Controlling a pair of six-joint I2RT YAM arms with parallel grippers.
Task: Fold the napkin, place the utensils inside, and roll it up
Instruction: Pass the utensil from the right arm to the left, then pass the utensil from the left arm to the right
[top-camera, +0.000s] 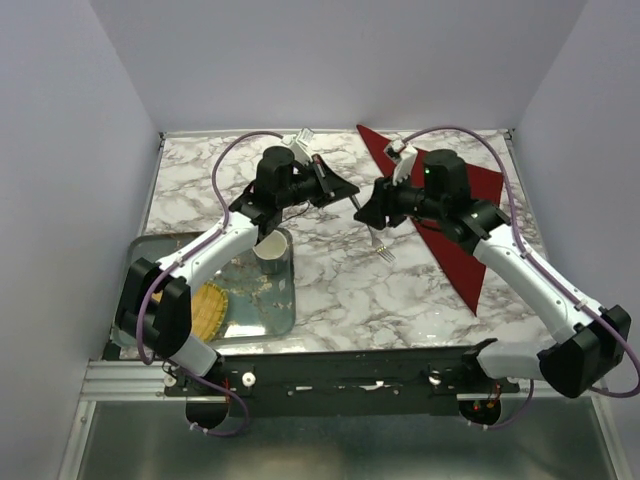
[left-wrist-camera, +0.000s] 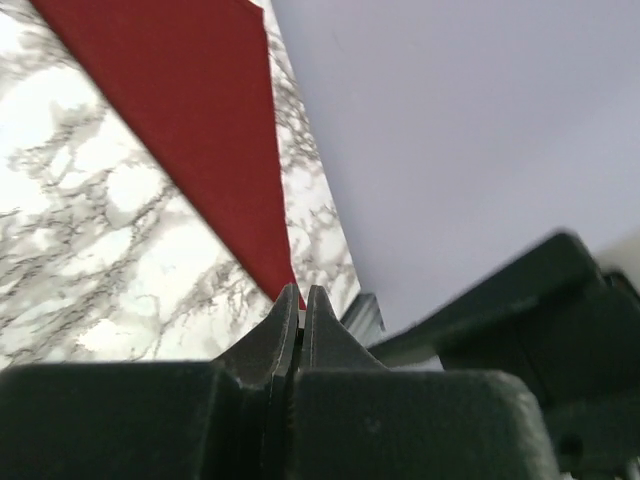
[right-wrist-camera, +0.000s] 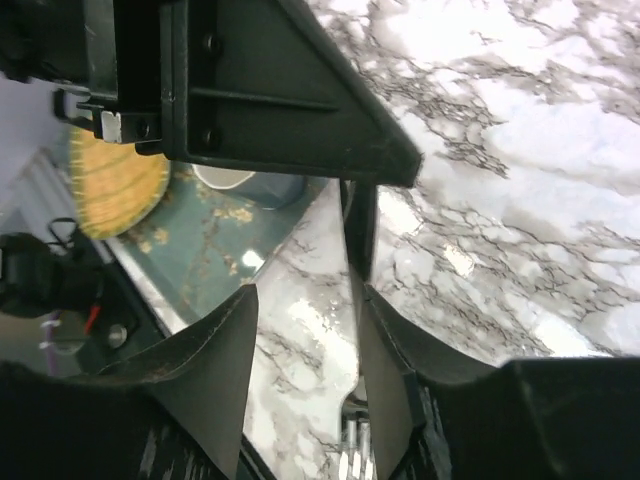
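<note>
The napkin (top-camera: 470, 240) is dark red cloth folded into a long triangle on the right of the marble table; it also shows in the left wrist view (left-wrist-camera: 200, 120). The fork (top-camera: 378, 240) hangs above the table's middle, tines down and near. My left gripper (top-camera: 350, 197) is shut on the fork's handle end; its jaws (left-wrist-camera: 302, 292) show pressed together. My right gripper (top-camera: 367, 214) is open around the fork. In the right wrist view the fork's handle (right-wrist-camera: 358, 230) runs along the right finger (right-wrist-camera: 385, 380), and the gripper (right-wrist-camera: 305, 295) is not closed on it.
A teal tray (top-camera: 250, 310) sits at the near left with a cup (top-camera: 272, 250) and a yellow woven mat (top-camera: 208, 308) on it. They also show in the right wrist view: the tray (right-wrist-camera: 200, 250), the mat (right-wrist-camera: 115, 180). Walls enclose the table.
</note>
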